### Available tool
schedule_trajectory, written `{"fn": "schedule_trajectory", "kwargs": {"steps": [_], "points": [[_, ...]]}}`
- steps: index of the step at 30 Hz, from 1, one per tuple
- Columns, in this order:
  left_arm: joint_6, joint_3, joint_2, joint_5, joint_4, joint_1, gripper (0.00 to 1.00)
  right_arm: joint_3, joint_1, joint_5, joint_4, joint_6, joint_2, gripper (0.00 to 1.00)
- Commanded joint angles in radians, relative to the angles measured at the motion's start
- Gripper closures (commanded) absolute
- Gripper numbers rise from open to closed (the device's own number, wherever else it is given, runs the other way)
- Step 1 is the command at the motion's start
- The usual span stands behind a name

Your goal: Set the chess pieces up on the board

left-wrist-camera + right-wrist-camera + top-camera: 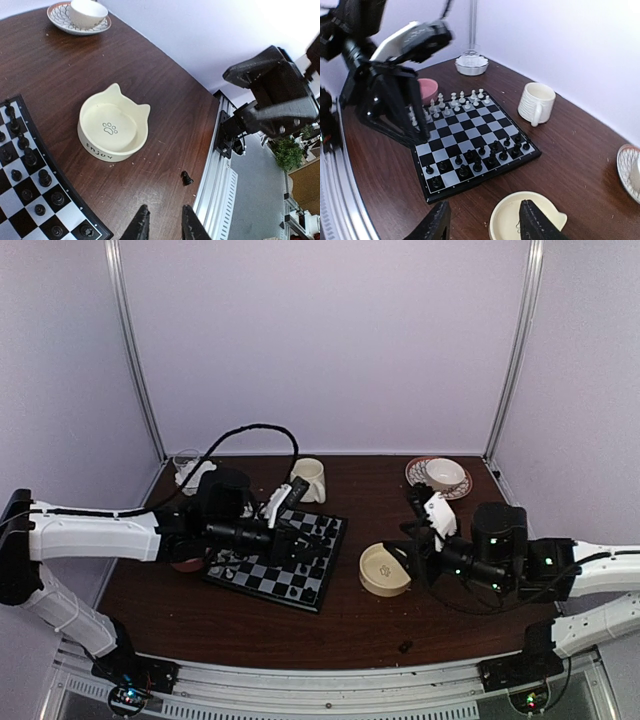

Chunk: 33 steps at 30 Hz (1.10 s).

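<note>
The board (262,578) (470,127) lies left of centre. White chess pieces (455,100) line its left side and black chess pieces (480,160) (30,160) its right side. One black piece (186,178) (405,646) lies tipped on the table near the front rail. My left gripper (312,552) (165,222) hangs over the board's front part, its fingers a narrow gap apart with nothing between them. My right gripper (408,545) (485,222) hovers open and empty over the near rim of the cream cat-ear bowl (530,220).
The cream bowl (385,570) (112,130) sits right of the board. A white mug (310,480) (536,102) stands behind it. A pink bowl (427,90) and a glass dish (471,64) are at the left, and a cup on a patterned saucer (440,477) at back right.
</note>
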<state>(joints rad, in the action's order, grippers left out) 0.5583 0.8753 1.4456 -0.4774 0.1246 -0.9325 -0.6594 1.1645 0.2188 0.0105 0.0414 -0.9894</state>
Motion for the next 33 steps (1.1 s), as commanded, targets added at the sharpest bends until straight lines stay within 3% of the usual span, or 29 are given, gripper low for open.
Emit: {"fn": "schedule_trajectory", "kwargs": {"steps": [1,3,4,6,10,17,23,28,33], "points": [[-0.075,-0.027,-0.073,0.093,-0.013,-0.017,0.75,0.023,-0.007,0.171,-0.306,0.372,0.200,0.50],[-0.087,-0.030,-0.085,0.106,-0.016,-0.023,0.74,0.021,-0.007,0.154,-0.447,0.447,0.306,0.50],[-0.093,-0.032,-0.091,0.110,-0.016,-0.026,0.74,0.022,-0.007,0.150,-0.500,0.486,0.360,0.45],[-0.110,-0.032,-0.101,0.120,-0.019,-0.033,0.73,0.020,-0.007,0.143,-0.602,0.571,0.446,0.43],[-0.125,-0.029,-0.122,0.142,-0.038,-0.041,0.71,-0.039,-0.008,0.108,-0.839,0.696,0.474,0.43],[-0.140,-0.026,-0.145,0.152,-0.059,-0.054,0.70,-0.087,-0.005,-0.047,-0.956,0.615,0.290,0.46],[-0.163,-0.034,-0.164,0.168,-0.063,-0.060,0.67,-0.102,-0.001,-0.214,-0.851,0.446,0.156,0.49],[-0.166,-0.029,-0.160,0.165,-0.069,-0.061,0.66,-0.167,0.008,-0.206,-0.869,0.368,-0.046,0.48],[-0.173,-0.029,-0.152,0.181,-0.075,-0.061,0.66,-0.218,0.040,-0.187,-0.908,0.397,-0.197,0.46]]}}
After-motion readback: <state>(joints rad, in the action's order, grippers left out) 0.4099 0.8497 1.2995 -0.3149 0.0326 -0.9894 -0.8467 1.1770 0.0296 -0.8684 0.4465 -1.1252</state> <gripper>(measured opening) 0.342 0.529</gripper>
